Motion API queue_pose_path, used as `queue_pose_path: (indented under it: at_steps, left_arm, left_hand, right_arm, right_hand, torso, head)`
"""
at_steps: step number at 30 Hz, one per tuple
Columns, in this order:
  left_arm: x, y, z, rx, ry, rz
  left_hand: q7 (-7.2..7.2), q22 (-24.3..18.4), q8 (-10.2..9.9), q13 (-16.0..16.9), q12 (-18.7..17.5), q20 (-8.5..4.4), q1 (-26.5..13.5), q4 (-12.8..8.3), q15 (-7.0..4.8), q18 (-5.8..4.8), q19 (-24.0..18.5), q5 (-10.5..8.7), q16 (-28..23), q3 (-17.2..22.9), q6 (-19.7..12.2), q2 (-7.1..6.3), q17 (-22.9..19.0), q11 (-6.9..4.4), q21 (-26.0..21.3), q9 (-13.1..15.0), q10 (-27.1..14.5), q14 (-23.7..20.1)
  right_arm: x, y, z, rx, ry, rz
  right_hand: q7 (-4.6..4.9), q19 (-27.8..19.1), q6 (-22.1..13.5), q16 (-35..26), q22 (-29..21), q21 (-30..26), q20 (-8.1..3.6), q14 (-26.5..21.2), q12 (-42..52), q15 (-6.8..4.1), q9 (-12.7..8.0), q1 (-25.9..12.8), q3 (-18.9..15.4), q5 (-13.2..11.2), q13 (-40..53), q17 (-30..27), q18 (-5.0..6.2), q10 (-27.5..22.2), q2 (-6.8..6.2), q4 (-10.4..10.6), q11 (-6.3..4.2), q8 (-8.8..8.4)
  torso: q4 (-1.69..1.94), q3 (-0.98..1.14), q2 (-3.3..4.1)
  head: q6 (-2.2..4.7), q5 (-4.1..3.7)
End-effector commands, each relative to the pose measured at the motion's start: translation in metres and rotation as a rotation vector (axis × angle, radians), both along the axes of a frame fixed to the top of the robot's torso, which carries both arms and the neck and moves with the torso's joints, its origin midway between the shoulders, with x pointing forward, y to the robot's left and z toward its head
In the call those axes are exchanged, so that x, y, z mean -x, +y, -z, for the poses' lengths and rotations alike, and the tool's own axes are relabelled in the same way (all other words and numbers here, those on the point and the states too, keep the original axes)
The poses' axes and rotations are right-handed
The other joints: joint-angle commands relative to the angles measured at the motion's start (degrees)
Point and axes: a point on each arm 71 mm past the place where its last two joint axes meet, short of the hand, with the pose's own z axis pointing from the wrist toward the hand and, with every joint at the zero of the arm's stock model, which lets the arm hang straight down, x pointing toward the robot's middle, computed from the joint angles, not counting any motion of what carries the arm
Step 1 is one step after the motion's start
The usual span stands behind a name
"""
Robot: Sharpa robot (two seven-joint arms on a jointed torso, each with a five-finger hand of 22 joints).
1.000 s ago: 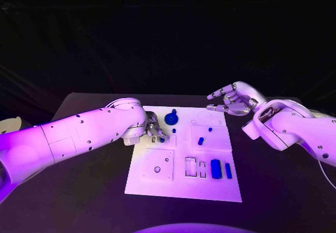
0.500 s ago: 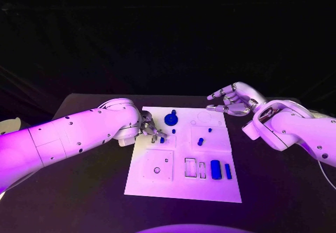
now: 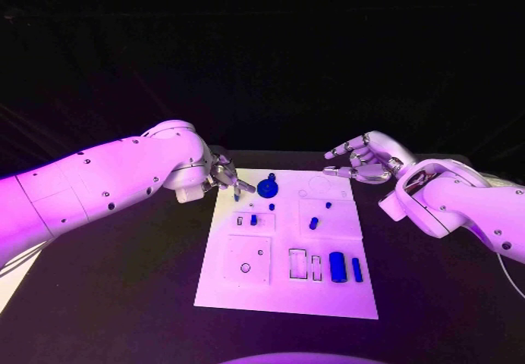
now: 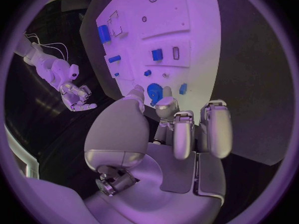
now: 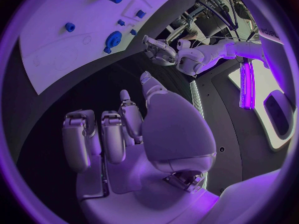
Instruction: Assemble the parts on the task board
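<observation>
The white task board lies in the middle of the table. My left hand hovers over its far left corner above a small blue part, holding nothing; the part sits beside the blue gear in the left wrist view. Just nearer me on the board, a narrow slot stands empty next to a seated blue piece. My right hand hangs beyond the board's far right corner, fingers apart and loosely curled, holding nothing.
A thick blue cylinder and a slim blue bar lie at the board's near right, beside two empty rectangular slots. Small blue pegs stand mid-board. Black table surrounds the board.
My left hand has lifted from the recess at the board's left and drawn back toward the far left corner, holding nothing. The right hand stayed put.
</observation>
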Motion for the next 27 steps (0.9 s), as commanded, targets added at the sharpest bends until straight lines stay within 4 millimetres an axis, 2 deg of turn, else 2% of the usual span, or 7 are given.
queue_pose_path:
  at_steps: [1, 3, 8, 12, 18, 20, 27]
  left_arm:
    - [-0.007, 0.002, -0.001, -0.072, 0.060, 0.053]
    - [-0.014, 0.003, -0.003, -0.076, 0.038, 0.031]
    - [-0.028, 0.007, -0.005, -0.086, 0.001, -0.011]
    - [-0.036, 0.009, -0.001, -0.114, 0.010, -0.020]
    - [-0.041, 0.006, 0.011, -0.144, 0.045, -0.010]
    - [-0.041, 0.005, 0.015, -0.146, 0.052, -0.009]
    - [-0.043, 0.003, 0.025, -0.143, 0.063, -0.011]
  left_hand:
    - [0.20, 1.9, -0.4, 0.2, 0.3, 0.57, 0.6, 0.0, 0.48, 0.67, 0.2, 0.04, 0.2, -0.6, 0.2, 0.20, 15.1, 0.17, 0.0, -0.7, 0.1, 5.8]
    - [0.01, 2.4, -0.1, 0.7, 0.8, 0.63, 0.8, 0.1, 0.46, 0.58, 0.4, -0.11, 0.2, -1.2, 1.1, 0.46, 15.1, 0.06, 0.4, -1.0, 0.5, 5.8]
    - [-0.99, 3.8, 1.9, 2.3, 2.7, 0.26, 0.9, 0.2, -0.16, 0.32, 1.1, -0.72, 0.2, -3.1, 3.9, 0.90, 15.1, -0.76, 1.2, -0.5, 1.8, 5.8]
    - [-1.18, 4.1, 2.3, 2.6, 3.0, 0.11, 0.9, 0.2, -0.32, 0.26, 1.3, -0.96, 0.2, -3.6, 4.2, 1.11, 15.1, -0.93, 1.4, -0.3, 2.0, 5.8]
    - [-1.32, 4.4, 2.6, 2.9, 3.3, -0.01, 1.0, 0.2, -0.43, 0.18, 1.4, -1.24, 0.2, -3.9, 4.3, 1.42, 15.1, -1.05, 1.6, -0.2, 2.2, 5.8]
    - [-1.36, 4.4, 2.7, 3.0, 3.4, -0.04, 1.1, 0.1, -0.46, 0.18, 1.4, -1.26, 0.2, -4.0, 4.4, 1.60, 15.1, -1.09, 1.6, -0.1, 2.3, 5.8]
    - [-1.47, 4.9, 2.9, 3.2, 3.7, -0.16, 1.5, 0.1, -0.57, 0.08, 1.6, -1.17, 0.2, -4.1, 4.4, 2.34, 15.1, -1.21, 1.9, 0.0, 2.5, 5.8]
  right_arm:
    - [0.000, 0.001, 0.001, 0.004, 0.009, -0.005]
    - [0.000, 0.001, 0.002, 0.004, 0.009, -0.004]
    - [-0.001, 0.001, 0.002, 0.005, 0.009, -0.003]
    - [-0.001, 0.002, 0.002, 0.004, 0.008, -0.004]
    - [-0.002, 0.003, 0.002, 0.003, 0.007, -0.007]
    - [-0.002, 0.004, 0.002, 0.003, 0.007, -0.007]
    - [-0.002, 0.004, 0.002, 0.003, 0.006, -0.008]
  right_hand:
    - [0.10, 4.0, 0.4, -0.2, 11.1, -0.4, 0.25, 5.6, -0.1, 0.12, 0.1, -0.3, -0.3, 0.2, 3.9, 13.3, -0.30, -0.3, 0.02, 0.0, -0.19, 0.02]
    - [0.09, 4.0, 0.5, -0.2, 11.1, -0.4, 0.24, 5.6, -0.1, 0.11, 0.1, -0.3, -0.3, 0.3, 3.9, 13.3, -0.30, -0.3, 0.05, 0.0, -0.20, 0.02]
    - [0.09, 4.0, 0.5, -0.2, 11.1, -0.4, 0.24, 5.6, -0.1, 0.11, 0.1, -0.3, -0.3, 0.3, 3.9, 13.3, -0.30, -0.3, 0.05, 0.0, -0.20, 0.02]
    - [0.09, 4.0, 0.5, -0.2, 11.1, -0.4, 0.24, 5.6, -0.2, 0.10, 0.1, -0.2, -0.4, 0.4, 3.9, 13.3, -0.30, -0.3, 0.09, 0.0, -0.21, 0.02]
    - [0.09, 4.0, 0.5, -0.2, 11.0, -0.4, 0.23, 5.6, -0.1, 0.10, 0.1, -0.2, -0.4, 0.5, 3.9, 13.3, -0.30, -0.3, 0.14, 0.0, -0.21, 0.02]
    - [0.09, 4.0, 0.5, -0.2, 11.0, -0.4, 0.23, 5.6, -0.1, 0.10, 0.1, -0.2, -0.4, 0.5, 3.9, 13.3, -0.30, -0.3, 0.14, 0.0, -0.21, 0.02]
    - [0.09, 4.0, 0.5, -0.2, 11.0, -0.4, 0.23, 5.6, -0.1, 0.10, 0.1, -0.2, -0.4, 0.5, 3.9, 13.3, -0.30, -0.3, 0.14, 0.0, -0.21, 0.02]
  torso:
    - [0.06, 0.01, -0.01]
    - [0.05, 0.02, 0.03]
    - [-0.04, -0.05, 0.05]
    - [0.03, 0.02, 0.00]
    - [-0.07, -0.09, 0.09]
    - [-0.07, -0.01, 0.03]
    - [-0.06, -0.01, 0.05]
  head:
    - [0.19, 0.10]
    - [0.20, 0.14]
    - [0.22, 0.44]
    - [0.19, 0.56]
    - [0.18, 0.75]
    - [0.05, 0.77]
    - [-0.03, 0.77]
